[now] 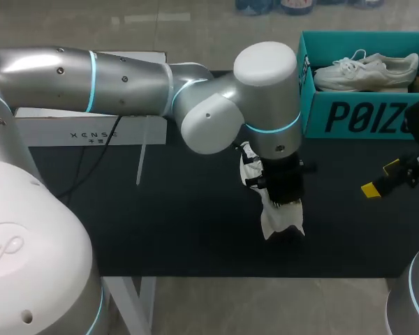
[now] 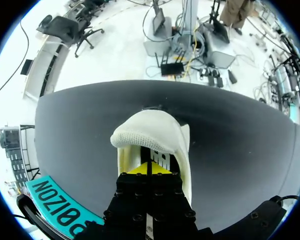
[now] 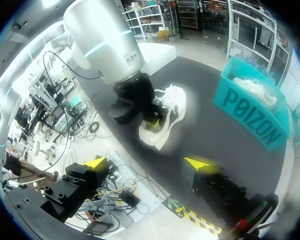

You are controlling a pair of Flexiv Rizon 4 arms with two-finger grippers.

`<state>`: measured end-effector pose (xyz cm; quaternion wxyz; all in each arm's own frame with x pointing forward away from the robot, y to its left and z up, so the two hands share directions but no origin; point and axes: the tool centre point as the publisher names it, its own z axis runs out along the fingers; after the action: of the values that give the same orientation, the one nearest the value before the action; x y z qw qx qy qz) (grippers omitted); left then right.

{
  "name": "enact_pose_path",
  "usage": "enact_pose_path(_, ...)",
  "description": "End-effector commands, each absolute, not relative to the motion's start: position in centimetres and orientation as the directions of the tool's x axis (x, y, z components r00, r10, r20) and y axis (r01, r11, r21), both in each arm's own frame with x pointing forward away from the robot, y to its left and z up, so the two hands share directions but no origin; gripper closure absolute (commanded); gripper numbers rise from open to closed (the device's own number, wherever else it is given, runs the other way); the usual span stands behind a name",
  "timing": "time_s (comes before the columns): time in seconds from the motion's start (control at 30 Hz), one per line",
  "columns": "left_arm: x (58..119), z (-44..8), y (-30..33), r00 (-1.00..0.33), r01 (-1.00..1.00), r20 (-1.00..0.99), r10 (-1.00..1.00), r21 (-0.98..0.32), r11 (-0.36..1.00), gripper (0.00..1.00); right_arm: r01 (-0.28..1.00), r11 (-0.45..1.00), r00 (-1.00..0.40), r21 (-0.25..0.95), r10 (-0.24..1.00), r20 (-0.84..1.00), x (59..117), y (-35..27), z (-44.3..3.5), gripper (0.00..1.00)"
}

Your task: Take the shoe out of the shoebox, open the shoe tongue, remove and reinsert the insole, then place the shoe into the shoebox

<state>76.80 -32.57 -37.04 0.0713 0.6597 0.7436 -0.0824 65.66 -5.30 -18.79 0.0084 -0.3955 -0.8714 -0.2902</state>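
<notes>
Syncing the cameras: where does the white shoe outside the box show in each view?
Head view: white shoe mid-table, under the left arm.
Left wrist view: shoe around the left gripper.
Right wrist view: shoe ahead, beyond the right gripper.
Shared landmark: teal shoebox.

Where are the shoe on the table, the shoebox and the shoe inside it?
shoe on the table [image 3: 172, 112], right wrist view, on its side, beside the left arm's gripper.
shoebox [image 1: 349, 115], head view, on its teal front wall.
shoe in the box [image 1: 366, 70], head view, on its white side.
</notes>
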Motion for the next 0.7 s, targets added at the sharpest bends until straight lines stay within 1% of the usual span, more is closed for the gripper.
enact_pose_path(0.03, 77.0, -36.3, -32.2, -0.109, 0.994, -0.213, 0.971, -0.008, 0.110, 1.00, 0.694, 0.517, -0.686, 0.501, 0.686, 0.242, 65.5, -5.3, -18.9, 0.00)
enact_pose_path(0.47, 79.2, -34.5, -31.4, -0.089, 0.993, -0.186, 0.979, 0.057, 0.101, 1.00, 0.694, 0.517, -0.686, 0.501, 0.686, 0.242, 65.5, -5.3, -18.9, 0.00)
enact_pose_path(0.7, 79.2, -34.0, -31.3, -0.082, 0.993, -0.176, 0.981, 0.074, 0.096, 1.00, 0.694, 0.517, -0.686, 0.501, 0.686, 0.242, 65.5, -5.3, -18.9, 0.00)
